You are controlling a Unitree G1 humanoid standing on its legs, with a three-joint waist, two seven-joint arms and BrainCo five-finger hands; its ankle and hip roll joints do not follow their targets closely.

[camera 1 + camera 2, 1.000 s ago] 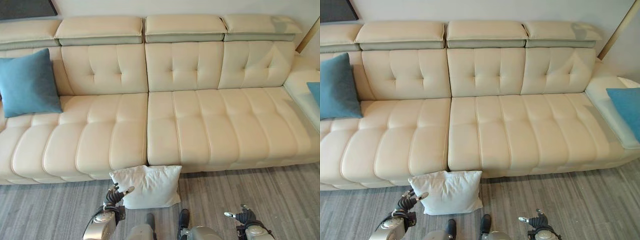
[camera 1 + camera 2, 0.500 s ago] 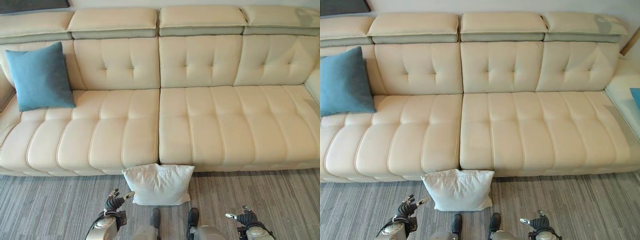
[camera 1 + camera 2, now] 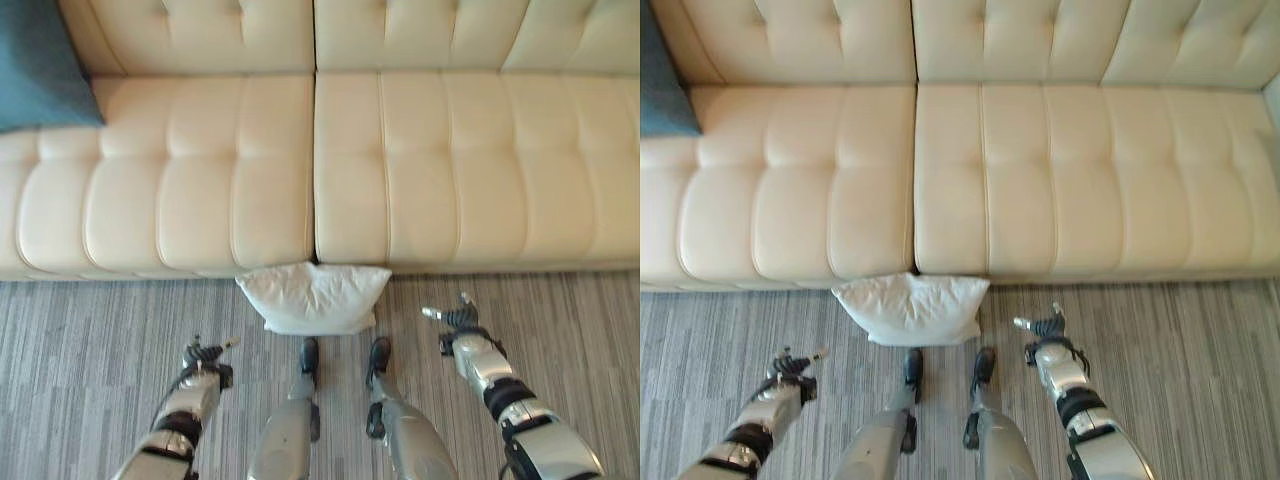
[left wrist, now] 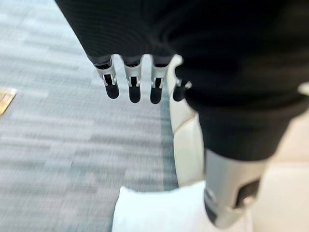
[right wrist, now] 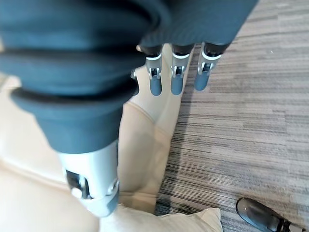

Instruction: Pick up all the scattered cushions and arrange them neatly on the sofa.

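A white cushion (image 3: 315, 298) lies on the grey carpet, leaning against the front of the cream sofa (image 3: 400, 170) at the seam between two seats. A blue cushion (image 3: 40, 70) stands on the sofa seat at the far left. My left hand (image 3: 203, 356) hovers low over the carpet to the left of the white cushion, apart from it. My right hand (image 3: 455, 322) hovers to the cushion's right, near the sofa front. Both are open and hold nothing. In the left wrist view the fingers (image 4: 130, 89) hang straight, with the white cushion (image 4: 159, 212) beyond them.
Striped grey carpet (image 3: 90, 330) runs along the whole sofa front. In the right wrist view the sofa's front edge (image 5: 140, 140) and a corner of the white cushion (image 5: 169, 222) lie beyond the straight fingers (image 5: 174, 79).
The camera has tipped down and drawn closer, so the sofa's headrests have left the picture. Both arms have stretched forward on either side of the white cushion, the right one further.
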